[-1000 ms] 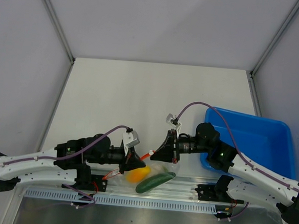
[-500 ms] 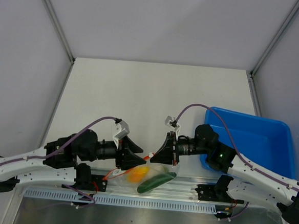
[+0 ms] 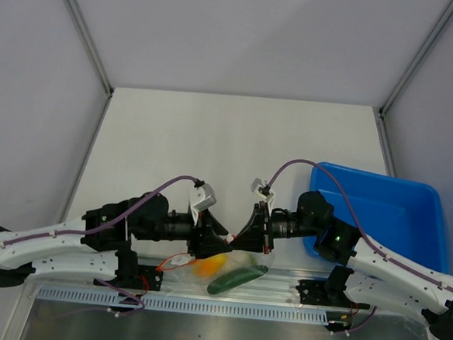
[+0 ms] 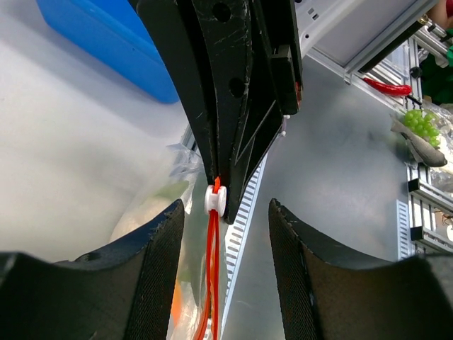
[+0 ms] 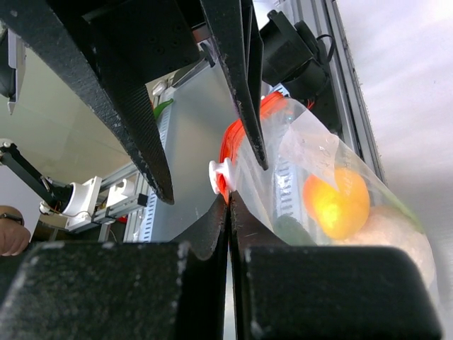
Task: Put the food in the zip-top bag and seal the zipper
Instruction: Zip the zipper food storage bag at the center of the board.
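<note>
Fingers [image 5: 202, 244] of the right gripper [image 5: 228, 202] clamp the zipper [image 5: 237, 138] beside its white slider [image 5: 218, 176], anchoring the zip-top bag [image 5: 318, 152], whose food [image 5: 338, 202] sits just beyond them. The left gripper [image 4: 223, 234] straddles the zipper, spread wide, likely ready to seal.

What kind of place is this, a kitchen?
Probably a robot test bench: two arms bolted to a white table, plain walls around it, toy food in a zip-top bag.

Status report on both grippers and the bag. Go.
Right gripper shut on the zipper beside its slider. Left gripper open, straddling the zipper. Food inside the zip-top bag; seal unconfirmed. Blue tray well aside.
</note>
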Motion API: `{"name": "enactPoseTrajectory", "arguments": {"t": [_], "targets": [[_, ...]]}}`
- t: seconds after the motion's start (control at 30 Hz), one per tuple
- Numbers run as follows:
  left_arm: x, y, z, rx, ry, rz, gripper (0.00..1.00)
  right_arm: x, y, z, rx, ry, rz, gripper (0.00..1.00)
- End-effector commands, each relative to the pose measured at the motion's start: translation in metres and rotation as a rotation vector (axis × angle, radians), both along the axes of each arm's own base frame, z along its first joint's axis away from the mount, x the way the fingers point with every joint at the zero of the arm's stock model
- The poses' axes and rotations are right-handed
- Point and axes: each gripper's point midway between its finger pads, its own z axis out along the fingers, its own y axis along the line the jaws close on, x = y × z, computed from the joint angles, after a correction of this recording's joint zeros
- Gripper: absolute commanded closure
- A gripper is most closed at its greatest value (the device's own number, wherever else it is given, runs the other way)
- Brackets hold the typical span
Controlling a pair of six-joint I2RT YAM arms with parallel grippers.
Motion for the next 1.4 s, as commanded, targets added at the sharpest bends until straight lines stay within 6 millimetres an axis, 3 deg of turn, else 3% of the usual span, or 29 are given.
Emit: {"name": "enactPoseTrajectory", "arguments": {"t": [0.0, 0.17, 0.87, 0.97, 1.1, 1.2, 1.37], "targets": [[-0.005, 0.000, 0.016, -0.049, -0.001, -0.023, 0.46, -0.003, -0.002, 0.011, 0.046, -0.041, 0.006, 1.00], [-0.005, 0.000, 0.017, -0.056, -0.002, -0.024, 0.55, -0.004, -0.002, 0.012, 0.049, -0.044, 0.010, 1.00], [-0.003, -0.003, 0.014, -0.040, 0.002, -0.019, 0.68, -0.006, 0.001, 0.011, 0.049, -0.038, 0.016, 1.00], [-0.002, -0.003, 0.012, -0.034, 0.003, -0.016, 0.74, -0.006, 0.001, 0.012, 0.052, -0.038, 0.016, 1.00], [-0.002, -0.003, 0.010, -0.029, 0.007, -0.019, 0.92, -0.006, 0.000, 0.015, 0.061, -0.041, 0.011, 1.00], [-0.003, -0.002, 0.009, -0.026, 0.009, -0.017, 0.99, -0.006, 0.000, 0.018, 0.070, -0.038, 0.008, 1.00], [-0.003, -0.001, 0.008, -0.023, 0.013, -0.018, 0.99, -0.005, 0.000, 0.019, 0.077, -0.037, 0.003, 1.00]]}}
